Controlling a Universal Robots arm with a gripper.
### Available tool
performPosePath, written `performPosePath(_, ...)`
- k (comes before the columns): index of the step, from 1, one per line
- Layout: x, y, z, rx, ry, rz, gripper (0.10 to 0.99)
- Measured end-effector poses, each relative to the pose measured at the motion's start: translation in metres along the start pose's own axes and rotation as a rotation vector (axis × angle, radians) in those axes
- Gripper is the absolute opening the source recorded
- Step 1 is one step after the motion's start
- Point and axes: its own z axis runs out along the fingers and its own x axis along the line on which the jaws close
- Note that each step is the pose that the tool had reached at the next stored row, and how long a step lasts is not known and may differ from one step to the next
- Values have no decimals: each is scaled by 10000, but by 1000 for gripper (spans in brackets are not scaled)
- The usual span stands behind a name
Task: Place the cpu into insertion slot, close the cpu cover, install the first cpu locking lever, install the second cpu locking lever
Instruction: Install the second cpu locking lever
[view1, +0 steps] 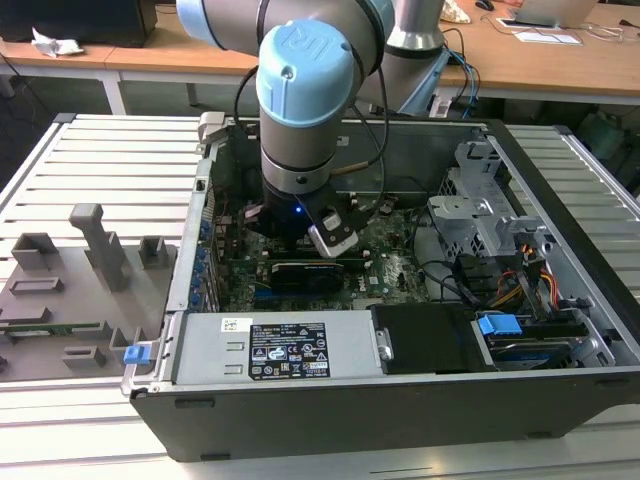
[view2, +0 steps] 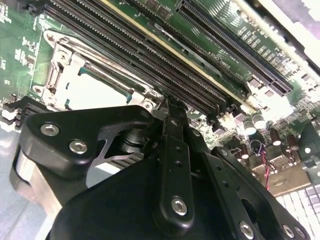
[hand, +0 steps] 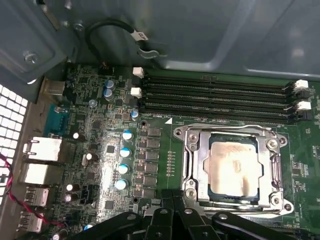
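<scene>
An open computer case (view1: 560, 330) lies on a slatted metal worktop (view1: 110, 160), wooden desks behind. The arm reaches straight down into it, pincer (view2: 170, 107) fingertips together, just beside the cpu cover (hand: 232, 172), shut over the seated cpu (hand: 232, 167).

Arm (view1: 300, 110): grey tubular body, pale-blue round joint caps, one cap with embossed lettering. Black cable runs beside the wrist. Small blue light on the dark wrist block. Tool (view2: 170, 165): matte black linkage plates, silver screw heads at the pivots.
</scene>
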Motion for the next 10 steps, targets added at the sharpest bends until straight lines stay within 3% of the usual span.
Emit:
performPosePath(4, -1, 32, -108, 3, 1, 1, 106)
performPosePath(10, -1, 47, -161, 1, -1, 1, 106)
